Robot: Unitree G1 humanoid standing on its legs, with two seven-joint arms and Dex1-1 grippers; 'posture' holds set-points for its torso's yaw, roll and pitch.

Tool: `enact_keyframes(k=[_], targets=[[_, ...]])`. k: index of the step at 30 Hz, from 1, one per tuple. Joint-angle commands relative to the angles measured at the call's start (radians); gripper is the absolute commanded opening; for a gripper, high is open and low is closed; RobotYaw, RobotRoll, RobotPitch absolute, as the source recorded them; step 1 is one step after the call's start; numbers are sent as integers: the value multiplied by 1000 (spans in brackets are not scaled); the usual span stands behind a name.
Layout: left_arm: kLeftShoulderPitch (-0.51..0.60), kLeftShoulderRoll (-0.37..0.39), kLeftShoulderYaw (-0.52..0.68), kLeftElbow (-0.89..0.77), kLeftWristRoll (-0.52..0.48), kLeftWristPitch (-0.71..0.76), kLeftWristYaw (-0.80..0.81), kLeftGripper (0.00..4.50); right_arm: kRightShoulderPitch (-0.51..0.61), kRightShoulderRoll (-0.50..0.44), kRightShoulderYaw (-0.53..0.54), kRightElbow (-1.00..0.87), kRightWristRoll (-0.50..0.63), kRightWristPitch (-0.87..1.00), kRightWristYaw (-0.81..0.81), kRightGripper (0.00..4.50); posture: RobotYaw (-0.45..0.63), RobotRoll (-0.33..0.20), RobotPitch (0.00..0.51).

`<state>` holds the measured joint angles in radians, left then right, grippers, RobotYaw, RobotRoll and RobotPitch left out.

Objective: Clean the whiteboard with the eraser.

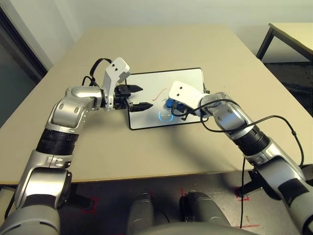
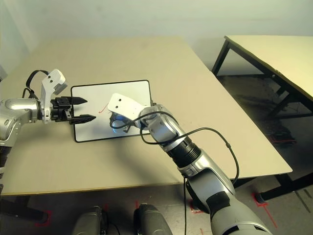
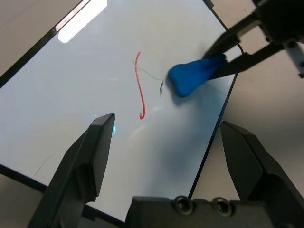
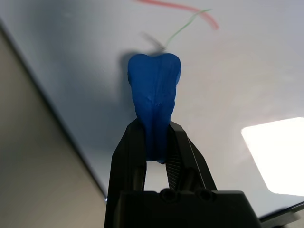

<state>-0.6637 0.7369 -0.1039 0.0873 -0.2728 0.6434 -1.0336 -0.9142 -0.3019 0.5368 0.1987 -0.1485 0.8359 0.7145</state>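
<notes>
Whiteboard (image 1: 146, 105) is lying flat on the tan table (image 1: 205, 54), long axis running across the robot's front, between the two arms. Red stroke (image 3: 140, 85) with a thin green line (image 3: 147, 74) crossing it and a short dark tick (image 3: 161, 89) are remaining near the board's middle; a faint bluish ring (image 1: 165, 115) is showing closer to the near edge.

Eraser (image 4: 155, 102) is being pinched lengthwise by the right gripper (image 4: 156, 142), both fingers clamped on its rear half, free end pressing on or sitting just above the board; contact cannot be confirmed. The marks are lying just beyond the eraser's free end, toward the robot's left, the dark tick nearest, then the red stroke. Judgement: next wipe needs to travel leftward across the board, roughly along its long axis.

Right arm is reaching in from the right, elbow bent, wrist angled down over the board's right half; it is the nearer arm and holds the tool. Left gripper (image 1: 135, 97) is hovering at the board's left edge, fingers spread wide, holding nothing, possibly placed to steady the frame.
</notes>
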Motion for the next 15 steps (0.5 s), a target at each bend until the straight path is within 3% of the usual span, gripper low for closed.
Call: enact_keyframes(k=[1,6,15], targets=[[-3,10,-2,12,7,-6,-8,4500,-79,27,-52,147,-14,-83,-48,565,-22,0,8],[2,19,3,6,7,-2,-12,4500,-121,51,-72,215,-18,-132,-58,565,-12,0,8],[-7,41,13,7,5,7,-9,4500,55,-16,40,-137,-25,33,58,565,-14,0,15]])
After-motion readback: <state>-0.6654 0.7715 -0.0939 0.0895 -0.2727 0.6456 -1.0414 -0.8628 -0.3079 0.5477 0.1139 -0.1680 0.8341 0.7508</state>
